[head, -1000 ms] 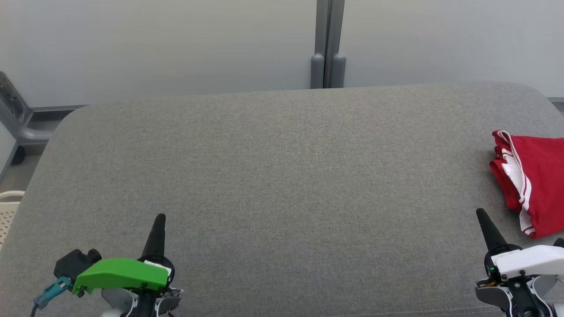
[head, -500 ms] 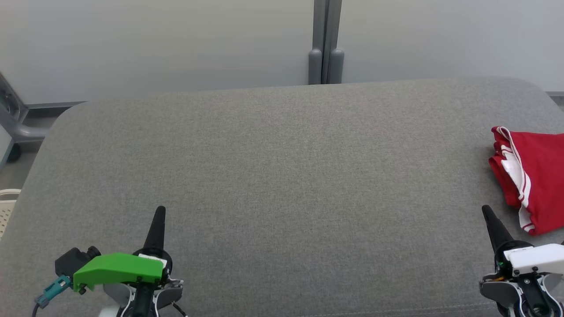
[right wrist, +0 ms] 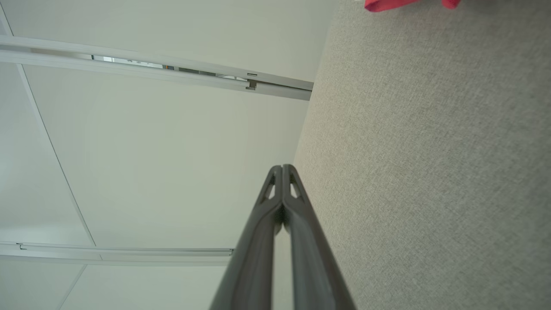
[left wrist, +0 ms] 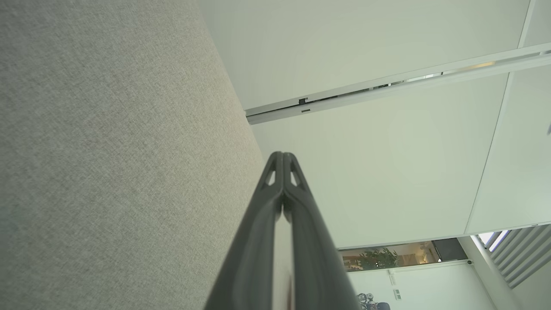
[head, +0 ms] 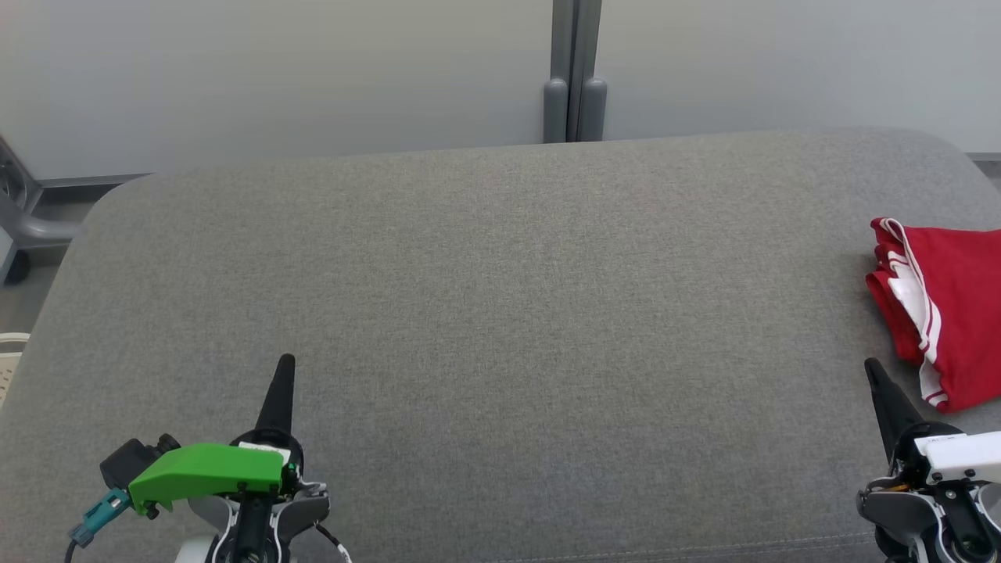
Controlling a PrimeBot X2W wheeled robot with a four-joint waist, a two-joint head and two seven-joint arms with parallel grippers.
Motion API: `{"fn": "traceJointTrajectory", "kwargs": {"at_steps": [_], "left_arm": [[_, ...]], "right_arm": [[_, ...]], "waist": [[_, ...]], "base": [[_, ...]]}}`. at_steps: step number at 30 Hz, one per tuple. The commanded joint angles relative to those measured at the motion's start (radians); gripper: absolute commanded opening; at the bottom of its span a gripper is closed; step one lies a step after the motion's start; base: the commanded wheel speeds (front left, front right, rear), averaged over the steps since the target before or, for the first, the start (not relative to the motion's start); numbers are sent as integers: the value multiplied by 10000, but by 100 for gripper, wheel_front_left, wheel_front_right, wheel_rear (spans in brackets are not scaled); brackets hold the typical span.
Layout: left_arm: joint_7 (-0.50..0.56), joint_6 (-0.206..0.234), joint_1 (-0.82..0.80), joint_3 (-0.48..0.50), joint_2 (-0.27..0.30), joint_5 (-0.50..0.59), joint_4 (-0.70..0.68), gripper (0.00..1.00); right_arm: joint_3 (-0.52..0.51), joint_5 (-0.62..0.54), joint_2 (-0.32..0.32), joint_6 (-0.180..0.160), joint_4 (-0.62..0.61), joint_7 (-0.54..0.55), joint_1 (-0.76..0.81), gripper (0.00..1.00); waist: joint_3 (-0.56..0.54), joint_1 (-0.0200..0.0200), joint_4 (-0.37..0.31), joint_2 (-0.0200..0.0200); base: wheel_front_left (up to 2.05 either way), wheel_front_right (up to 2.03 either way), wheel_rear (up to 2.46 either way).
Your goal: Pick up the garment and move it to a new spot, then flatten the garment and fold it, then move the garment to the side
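The garment (head: 950, 305) is judged folded and set aside; left gripper (head: 285, 363) and right gripper (head: 871, 366) are pressed together, empty; nothing more is required.

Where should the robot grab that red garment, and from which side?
Probably the bunched, white-trimmed edge of the garment, approached from above on the side facing the middle of the cushion. The layers pile up there and offer something to pinch; the rest lies flat and runs out of view. The right gripper, shut and empty, is nearest.
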Motion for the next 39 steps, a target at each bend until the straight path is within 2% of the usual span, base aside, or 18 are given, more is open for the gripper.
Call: {"fn": "traceJointTrajectory", "kwargs": {"at_steps": [1, 30, 39], "left_arm": [[56, -97, -237, 115, -30, -154, 9, 0], [373, -759, -433, 815, -766, -1299, 308, 0], [373, -743, -425, 797, -747, -1267, 302, 0]], "right_arm": [[-71, 192, -62, 5, 6, 60, -136, 0], [-601, 2185, -67, 4, 364, 510, -380, 0], [-588, 2148, -65, 4, 354, 482, -375, 0]], "waist": [[10, 0, -6, 0], [298, 0, -148, 0], [299, 0, -149, 0]], "base": [[0, 0, 0], [0, 0, 0], [0, 0, 0]]}}
